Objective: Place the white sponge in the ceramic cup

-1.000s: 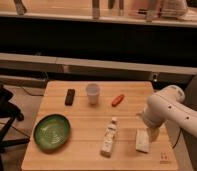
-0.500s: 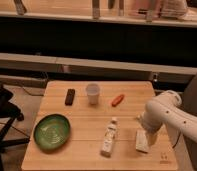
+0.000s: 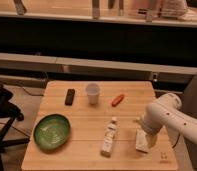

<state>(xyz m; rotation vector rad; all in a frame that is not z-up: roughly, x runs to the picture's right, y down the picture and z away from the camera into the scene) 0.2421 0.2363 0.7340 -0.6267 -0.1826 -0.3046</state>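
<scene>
Near the front right corner of the table [image 3: 92,159], as the camera sees it, the white sponge [image 3: 140,140] lies flat on the wood, a small off-white block with its long side running roughly front to back. Directly over and against its right side sits the claw [image 3: 150,139], at the low end of the white arm [image 3: 162,116], which bends in from the right edge of the view. Claw is spread wide, nothing held; sponge rests on the table, and whether a finger touches it cannot be told, since the arm covers part of the block. Just left of the sponge, apart from it, a white bottle [image 3: 110,136] with a label lies on its side, cap pointing toward the back. Ceramic cup [image 3: 93,93] stands upright well away, back centre of the table, plain white, mouth up. Right of the cup, near it but not touching, a small red-orange object [image 3: 118,100] lies at a slant. Left of the cup, a small black rectangular object [image 3: 70,96] lies flat. Front left, a green bowl [image 3: 52,131] sits upright, well apart from the sponge and far larger than the cup. Behind the table, a dark wall and a long shelf.
</scene>
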